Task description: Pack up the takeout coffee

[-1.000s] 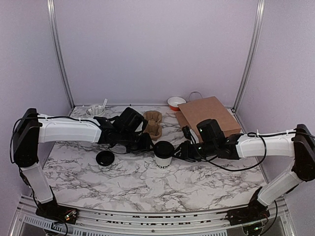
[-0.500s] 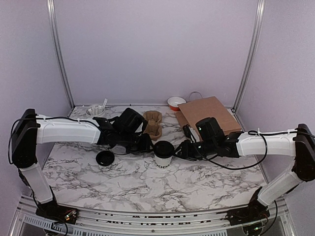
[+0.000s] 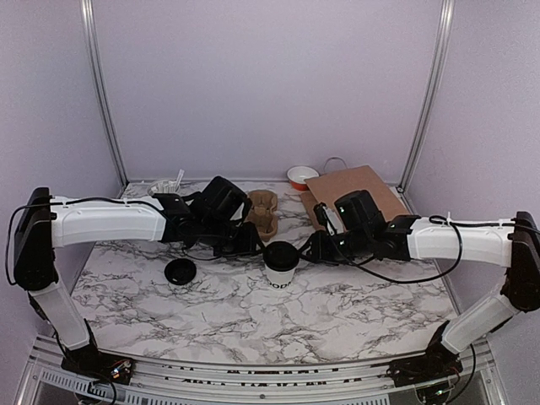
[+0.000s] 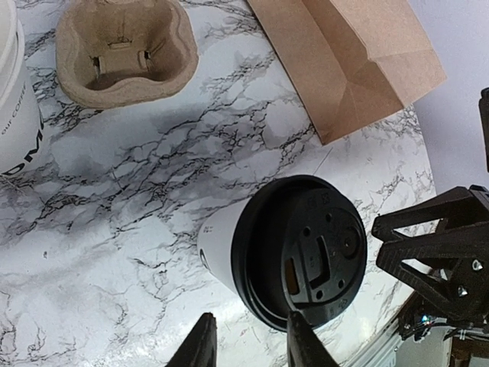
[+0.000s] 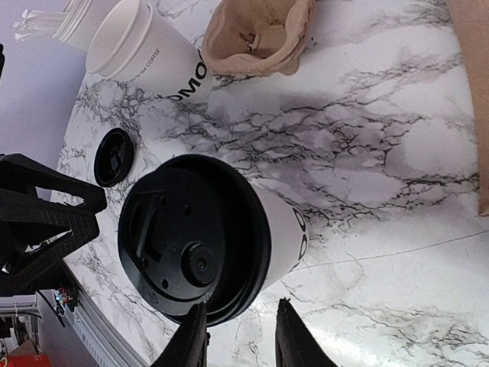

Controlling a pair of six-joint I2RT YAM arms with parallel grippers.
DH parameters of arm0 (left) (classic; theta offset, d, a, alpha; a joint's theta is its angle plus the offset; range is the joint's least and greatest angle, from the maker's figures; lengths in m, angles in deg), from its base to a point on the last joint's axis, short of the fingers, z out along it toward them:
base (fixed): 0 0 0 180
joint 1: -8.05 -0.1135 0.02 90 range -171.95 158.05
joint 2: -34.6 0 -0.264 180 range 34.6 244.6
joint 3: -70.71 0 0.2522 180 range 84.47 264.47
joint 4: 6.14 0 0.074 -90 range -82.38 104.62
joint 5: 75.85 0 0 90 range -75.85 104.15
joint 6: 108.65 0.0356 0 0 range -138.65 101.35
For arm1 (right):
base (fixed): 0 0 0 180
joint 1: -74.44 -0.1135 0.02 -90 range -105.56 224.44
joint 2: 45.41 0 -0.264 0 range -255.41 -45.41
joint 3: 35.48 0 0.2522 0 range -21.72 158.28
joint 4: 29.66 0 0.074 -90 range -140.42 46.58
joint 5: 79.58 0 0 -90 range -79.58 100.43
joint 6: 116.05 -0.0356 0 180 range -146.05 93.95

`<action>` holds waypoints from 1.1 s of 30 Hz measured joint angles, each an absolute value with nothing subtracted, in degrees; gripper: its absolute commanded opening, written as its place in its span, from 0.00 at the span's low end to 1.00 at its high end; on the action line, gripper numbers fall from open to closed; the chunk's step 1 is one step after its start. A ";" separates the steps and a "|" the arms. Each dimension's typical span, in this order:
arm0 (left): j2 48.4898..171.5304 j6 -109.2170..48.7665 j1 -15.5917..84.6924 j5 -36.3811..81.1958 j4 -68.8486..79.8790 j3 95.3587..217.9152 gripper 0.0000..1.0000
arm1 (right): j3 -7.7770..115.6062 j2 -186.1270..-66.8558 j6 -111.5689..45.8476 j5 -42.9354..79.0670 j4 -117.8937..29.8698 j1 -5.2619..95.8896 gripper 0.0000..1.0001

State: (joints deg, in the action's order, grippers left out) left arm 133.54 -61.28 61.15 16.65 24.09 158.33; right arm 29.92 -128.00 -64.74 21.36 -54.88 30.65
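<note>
The takeout coffee (image 3: 280, 261) is being presented upright on the marble table (image 3: 253, 325). Its long axis is vertical, its black lid is seated, and it stands roughly midway between the two arms. It is being flanked by the left gripper (image 3: 251, 245) on one side and the right gripper (image 3: 309, 251) on the other. Each is just beside the cup wall but apart from it, and neither is clearly nearer. In both wrist views the jaws are being shown parted with only bare marble between them. The cup is lying ahead of the fingertips, so nothing is being grasped.

Room for movement is being limited as follows:

- **Far side:** the cup tray (image 3: 263, 211) is lying just behind the cup, with a second cup (image 5: 149, 53), unlidded, beside it.
- **Far right:** the paper bag (image 3: 354, 192) is lying flat, nearer the right arm. Its mouth cannot be made out.
- **Left:** a loose lid (image 3: 180, 271) is lying well apart from the cup.
- **Near side:** bare marble is being shown.

A level sideways approach is judged to be called for. The opposing gripper is judged to be the closest obstruction.
</note>
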 measured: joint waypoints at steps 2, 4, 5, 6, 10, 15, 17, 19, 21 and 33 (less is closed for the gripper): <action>133.54 -60.84 60.69 16.43 24.59 158.77 0.34 | 30.60 -127.98 -64.53 20.99 -54.99 30.65 0.29; 133.58 -60.21 60.10 16.15 25.31 159.58 0.34 | 31.10 -127.98 -64.33 20.53 -55.03 30.63 0.29; 133.67 -59.75 59.84 16.04 25.68 160.10 0.34 | 31.21 -127.98 -64.22 20.34 -55.08 30.63 0.29; 133.80 -59.35 59.62 15.95 26.14 160.82 0.34 | 31.32 -128.02 -64.11 20.27 -55.08 30.63 0.29; 135.13 -57.50 59.23 15.60 26.47 164.76 0.34 | 32.21 -128.52 -63.67 19.92 -55.30 30.48 0.29; 137.63 -55.49 59.21 15.58 26.62 167.95 0.34 | 35.01 -130.82 -62.80 18.09 -56.13 29.60 0.29; 138.48 -55.05 59.21 15.51 26.84 168.10 0.34 | 35.67 -131.38 -62.36 17.50 -56.63 29.10 0.29; 139.18 -54.50 59.38 15.38 27.26 168.10 0.34 | 36.58 -132.26 -61.88 16.77 -57.37 28.49 0.29; 139.70 -54.06 59.62 15.18 27.34 168.13 0.34 | 37.63 -133.44 -61.38 15.88 -58.01 27.83 0.29; 140.75 -52.91 62.31 15.05 27.41 169.02 0.33 | 41.55 -137.09 -58.73 12.71 -60.50 25.19 0.28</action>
